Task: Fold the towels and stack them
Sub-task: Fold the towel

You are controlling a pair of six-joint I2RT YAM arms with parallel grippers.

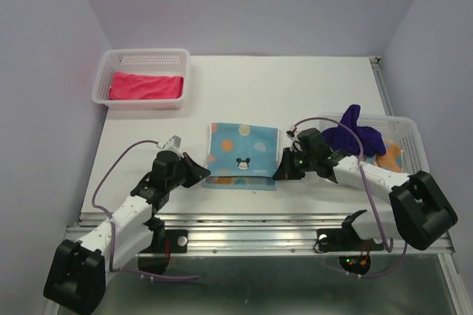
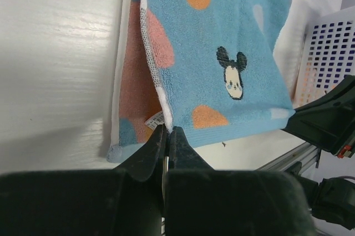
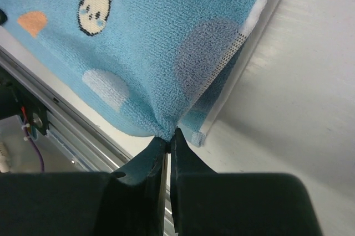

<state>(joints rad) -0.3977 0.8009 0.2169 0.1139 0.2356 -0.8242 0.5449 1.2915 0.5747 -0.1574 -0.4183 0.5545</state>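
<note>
Two grippers meet the near edge of the blue towel, which lies folded flat in the middle of the table, just beyond the arm bases. The left gripper has its fingers pressed together on the towel's near left corner, pinching the white-hemmed edge of the upper layer. A lower layer with orange and pink patches shows beside it. The right gripper pinches the near right corner in the same way, fingers tight together. Further back on the right, the right basket holds a purple towel heaped loosely, one end poking up above the rim, with an orange towel beside it. At the far left, the left basket holds a pink towel lying flat.
</note>
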